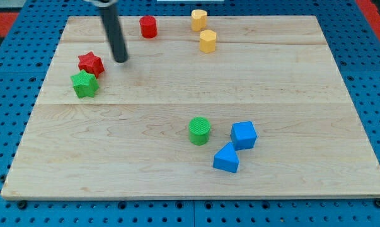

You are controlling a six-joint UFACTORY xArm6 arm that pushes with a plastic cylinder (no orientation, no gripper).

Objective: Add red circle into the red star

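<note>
The red circle [148, 26] stands near the view's top edge of the wooden board [290, 88], left of centre. The red star [90, 64] lies at the view's left, touching a green star [84, 84] just below it. My tip [121, 60] rests on the board a little to the right of the red star and below-left of the red circle, touching neither. The dark rod rises from it toward the view's top.
Two yellow blocks [198, 19] [207, 41] sit at the top, right of the red circle. A green circle [200, 130], a blue cube [243, 135] and a blue triangle [227, 158] cluster at the lower centre-right.
</note>
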